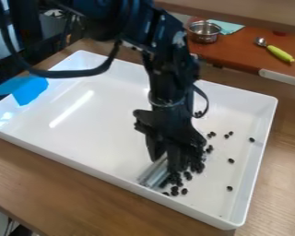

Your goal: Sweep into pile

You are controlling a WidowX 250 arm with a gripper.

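Tabletop [70,198] is running in front of the pincer [165,161] and bearing the white tray [82,156]. Well left of the pincer, a blue sheet [30,90] is hanging over the tray's left rim. Just below and left of the fingertips, a silver blade [154,174] is slanting towards the near wall, and the pincer is pinching its upper end. Close by on the pincer's right, the beans [175,179] are forming a loose strip, trailing from near that wall up beside the fingers. Farther right, a few strays [231,161] are lying apart.

Gathering well is probably calling for lifting the blade over the strip, setting it down beyond the strays, then drawing them left towards the thickest part. Its edge is needing to be sitting flat, since a tilted one is risking letting beans slip under; rushing is likely to be sending them rolling.
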